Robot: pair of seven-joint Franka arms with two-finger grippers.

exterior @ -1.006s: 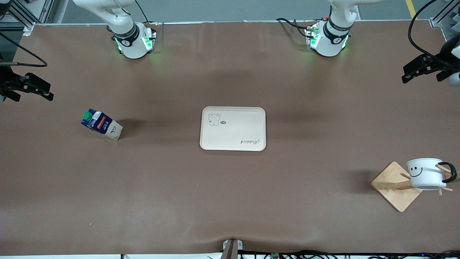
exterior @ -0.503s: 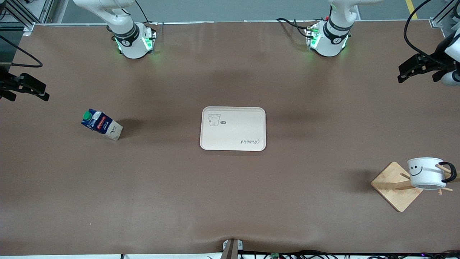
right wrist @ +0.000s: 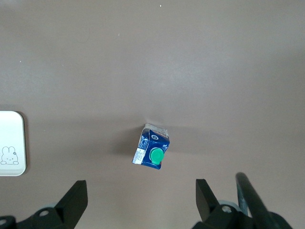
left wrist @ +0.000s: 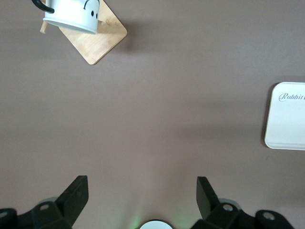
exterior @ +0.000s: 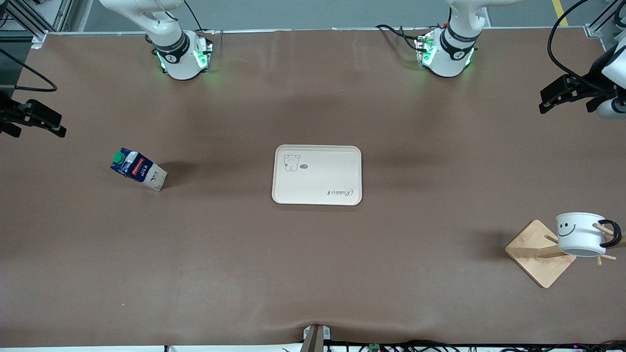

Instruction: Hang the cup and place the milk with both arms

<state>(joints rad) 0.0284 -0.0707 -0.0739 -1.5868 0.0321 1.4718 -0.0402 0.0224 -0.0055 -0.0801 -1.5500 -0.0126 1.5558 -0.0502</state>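
The cup [exterior: 579, 233], white with a black smiley, hangs by its black handle on a peg of the wooden rack [exterior: 535, 254] at the left arm's end of the table; it also shows in the left wrist view [left wrist: 71, 14]. The milk [exterior: 138, 169] stands upright on the table toward the right arm's end, green cap up, and shows in the right wrist view [right wrist: 152, 152]. My left gripper [exterior: 547, 100] is open and empty, high over the table's edge at its own end [left wrist: 141, 191]. My right gripper [exterior: 58, 128] is open and empty, high over the edge at its end [right wrist: 140, 193].
A cream tray [exterior: 317, 174] with a rabbit drawing lies at the table's middle, between the milk and the rack. It shows at the edge of both wrist views [left wrist: 288, 117] [right wrist: 10, 143]. Cables hang by both grippers.
Both grippers have drifted slightly, the left one toward the arm bases, the right one toward its table end. The cup, milk and tray have stayed in place.
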